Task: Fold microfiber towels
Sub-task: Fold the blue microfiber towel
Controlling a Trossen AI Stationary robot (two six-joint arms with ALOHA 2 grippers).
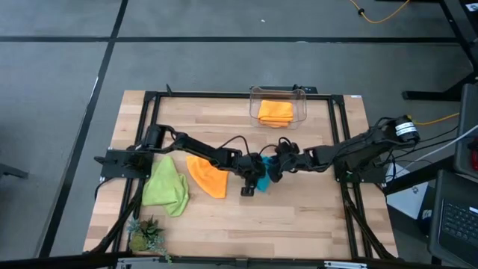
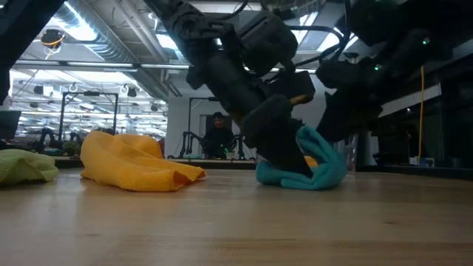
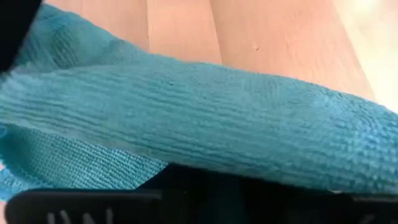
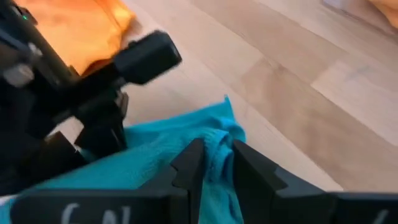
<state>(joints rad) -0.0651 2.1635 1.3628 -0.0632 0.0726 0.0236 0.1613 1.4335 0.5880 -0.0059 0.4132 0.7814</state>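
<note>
At frame centre in the high view, both grippers meet on the blue towel (image 1: 263, 179). The right gripper (image 4: 211, 163) is clamped on a bunched edge; the left gripper (image 1: 250, 181) pinches another fold, probably so the 2 can stretch it flat for folding. Towels count 4: 1 blue, 1 green (image 1: 166, 187) at lower left, 2 orange, 1 loose (image 1: 208, 176) left of centre, 1 in the clear bin (image 1: 254, 104) at upper centre.
</note>
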